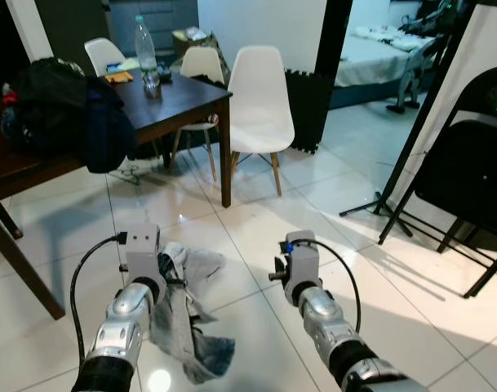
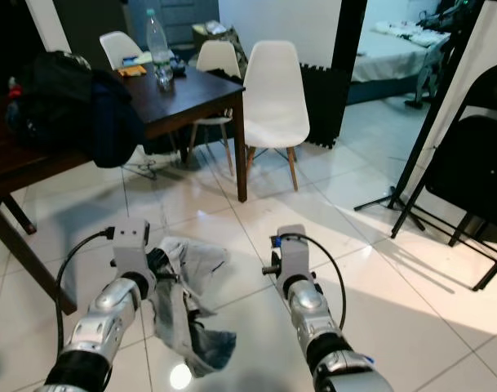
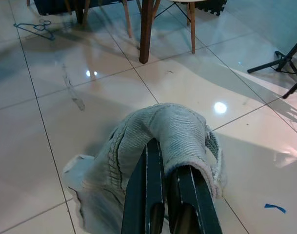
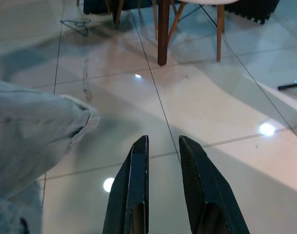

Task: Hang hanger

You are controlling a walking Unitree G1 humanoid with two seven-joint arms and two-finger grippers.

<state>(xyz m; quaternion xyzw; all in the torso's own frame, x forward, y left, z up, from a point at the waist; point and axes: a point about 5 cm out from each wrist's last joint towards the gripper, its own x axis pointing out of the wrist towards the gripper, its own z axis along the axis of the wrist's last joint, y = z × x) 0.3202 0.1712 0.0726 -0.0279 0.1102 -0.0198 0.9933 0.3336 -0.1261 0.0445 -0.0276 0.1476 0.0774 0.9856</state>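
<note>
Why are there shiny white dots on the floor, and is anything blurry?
Left wrist view: ceiling lights glare off the glossy floor beyond the grey cloth in the left claw. Right wrist view: similar glare spots past the right claw. Both eye views: sharp, with a dark shadow under the table.

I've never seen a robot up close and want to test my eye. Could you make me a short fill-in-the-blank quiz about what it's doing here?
1. The left gripper is shut on a pale grey ____.
2. The right gripper holds ____; its fingers are slightly apart over the floor tiles.
3. A clear plastic ____ stands on the dark wooden table.
4. Beside the table stands a ____ chair with wooden legs.

Missing words: garment; nothing; bottle; white
</note>
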